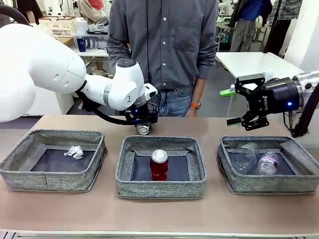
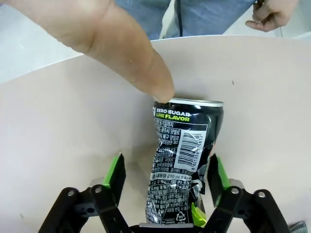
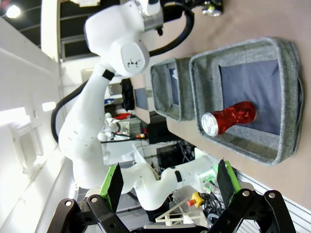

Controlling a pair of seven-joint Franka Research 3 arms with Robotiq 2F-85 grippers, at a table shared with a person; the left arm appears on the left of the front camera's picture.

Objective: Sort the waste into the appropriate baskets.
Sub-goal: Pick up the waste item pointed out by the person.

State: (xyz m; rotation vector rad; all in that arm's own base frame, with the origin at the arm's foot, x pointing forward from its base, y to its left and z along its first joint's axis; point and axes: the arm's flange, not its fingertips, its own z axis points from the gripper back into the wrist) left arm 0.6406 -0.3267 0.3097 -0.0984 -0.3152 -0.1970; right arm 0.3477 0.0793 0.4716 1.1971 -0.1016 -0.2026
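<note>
Three shallow grey woven-fabric baskets line the lower frame: the left basket (image 1: 20, 164) holds a crumpled white paper wad (image 1: 75, 152), the middle basket (image 1: 160, 186) an upright red soda can (image 1: 159, 165), the right basket (image 1: 271, 184) a clear plastic bottle (image 1: 268, 162) and clear plastic cup (image 1: 244, 157), while behind the middle one the left gripper (image 2: 165, 187), its jaws pressed in, straddles a crushed dark blue-black can (image 2: 182, 160) and the right gripper (image 1: 238, 107) hangs spread open at upper right.

1. The crushed dark blue-black can (image 2: 182, 160) lies on the bench between the left jaws, pressed by both pads.
2. The red soda can (image 3: 228, 119) stands in the middle basket (image 3: 286, 104), beyond the right jaws.
</note>
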